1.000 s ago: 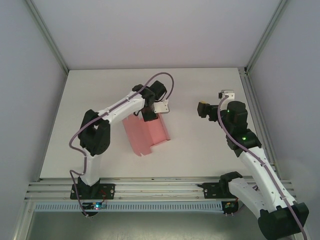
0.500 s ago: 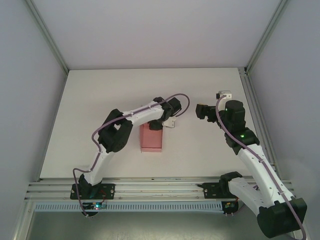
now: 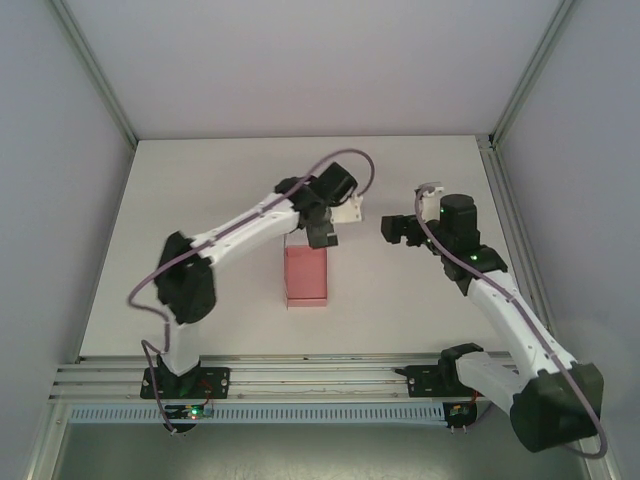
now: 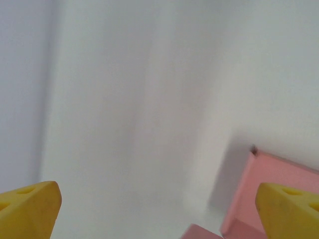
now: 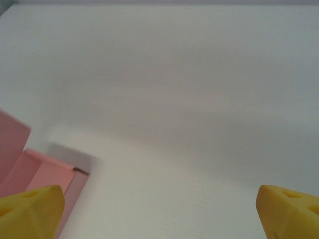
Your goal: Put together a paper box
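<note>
The paper box (image 3: 305, 275) lies near the middle of the white table (image 3: 200, 190). It is a matte pink card rectangle with its long sides running near to far and a paler strip along its near edge. You'll find the left claw (image 3: 323, 235) hanging over the box's far end; from above you cannot tell whether it touches the card. In its wrist camera the two yellow wedge-shaped fingertips (image 4: 31, 208) sit at opposite lower corners with smooth table between them, so the claw is spread wide and holds nothing. A folded pink corner with a thin upright wall shows at lower right there. The right claw (image 3: 392, 230) sits to the right of the box's far end, apart from it, pointing left. Its yellow tips (image 5: 290, 211) are likewise wide apart and empty, with stepped pink card folds at the lower left of that view.
</note>
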